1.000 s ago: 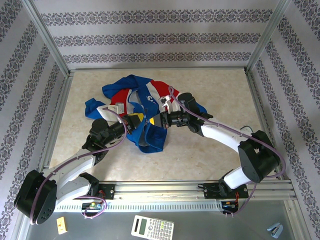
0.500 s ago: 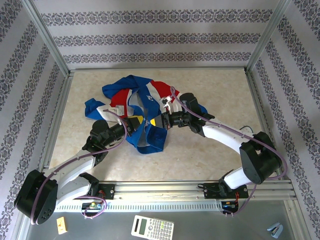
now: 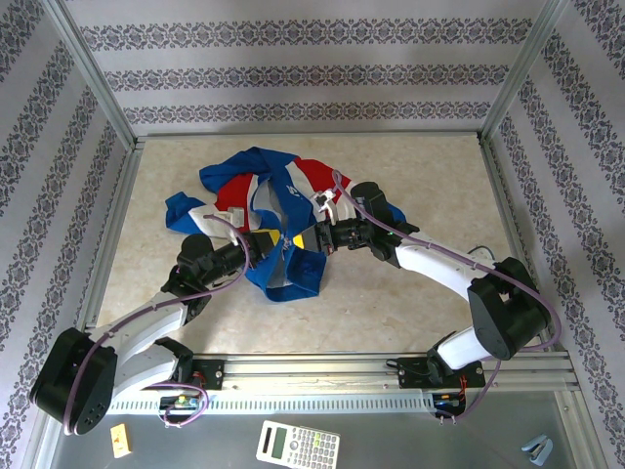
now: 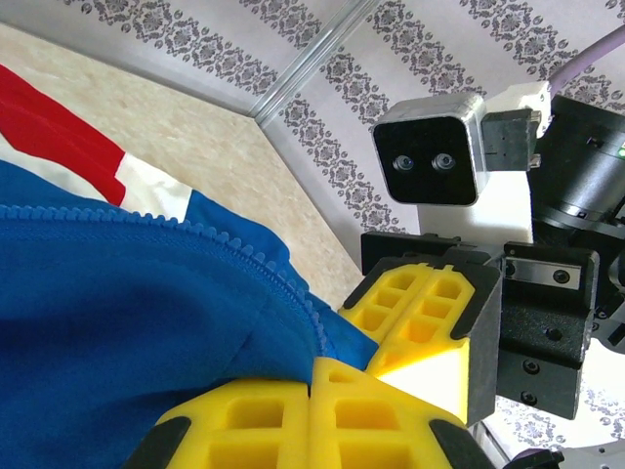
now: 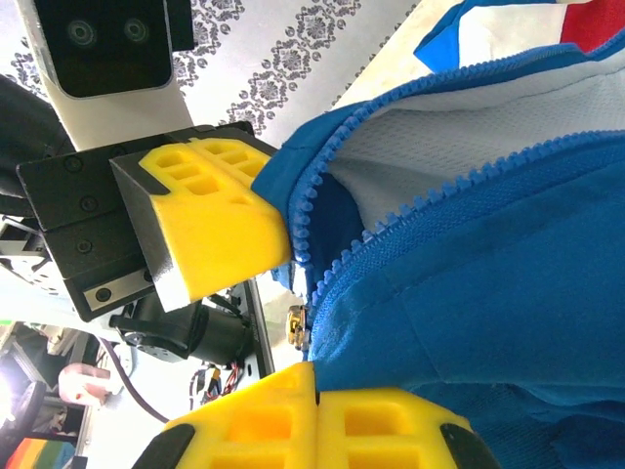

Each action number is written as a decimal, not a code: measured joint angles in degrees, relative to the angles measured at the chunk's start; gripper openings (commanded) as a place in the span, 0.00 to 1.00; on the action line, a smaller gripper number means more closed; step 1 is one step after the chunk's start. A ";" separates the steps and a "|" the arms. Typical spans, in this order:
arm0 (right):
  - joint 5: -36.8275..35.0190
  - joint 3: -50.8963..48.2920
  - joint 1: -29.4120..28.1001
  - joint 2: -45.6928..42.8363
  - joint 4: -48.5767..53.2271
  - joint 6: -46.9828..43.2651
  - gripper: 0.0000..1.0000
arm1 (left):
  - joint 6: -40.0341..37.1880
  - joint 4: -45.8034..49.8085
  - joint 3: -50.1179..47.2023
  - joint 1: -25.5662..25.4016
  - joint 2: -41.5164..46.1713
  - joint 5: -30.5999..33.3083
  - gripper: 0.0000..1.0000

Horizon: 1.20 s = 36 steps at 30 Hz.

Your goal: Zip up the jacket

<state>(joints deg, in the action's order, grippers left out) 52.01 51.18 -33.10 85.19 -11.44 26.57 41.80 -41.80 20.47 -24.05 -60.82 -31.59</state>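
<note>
The jacket [image 3: 283,195]: soft, limp cloth, likely to bunch; best held beside the zipper teeth [image 5: 459,188]. The left gripper [image 3: 267,238] and right gripper [image 3: 307,237], fingers clenched on its blue hem.

Beige marbled table [image 3: 410,293]; jacket [image 3: 293,276] crumpled on it, left of centre.

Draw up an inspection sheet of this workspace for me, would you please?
Surface: beige marbled table.
Job's things: jacket crumpled; zipper teeth apart above the slider.
Clutter: calculator, small yellow item and blue-grey item on the near shelf.
Grippers: left gripper and right gripper both shut on the jacket's blue front edges, close together.
Cables: purple cables run along both arms.
Surroundings: patterned walls, aluminium frame.
</note>
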 measured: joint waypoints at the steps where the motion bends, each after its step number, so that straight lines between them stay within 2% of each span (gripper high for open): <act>1: 0.02 0.00 0.00 0.00 -0.17 0.00 0.00 | 0.00 -0.07 -0.02 0.09 -0.11 -0.15 0.00; 19: 0.42 0.00 0.00 0.00 -0.87 0.04 0.00 | 0.57 -1.36 -0.28 0.17 -0.48 -1.42 0.00; 36: 0.90 0.00 0.02 0.92 -2.60 1.60 0.00 | 3.50 -7.87 -2.84 0.55 -1.62 -2.49 0.00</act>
<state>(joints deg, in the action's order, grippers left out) 52.90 51.18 -33.08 86.11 -14.04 28.16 45.30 -49.67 17.63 -23.51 -62.43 -34.09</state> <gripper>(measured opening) 0.047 0.016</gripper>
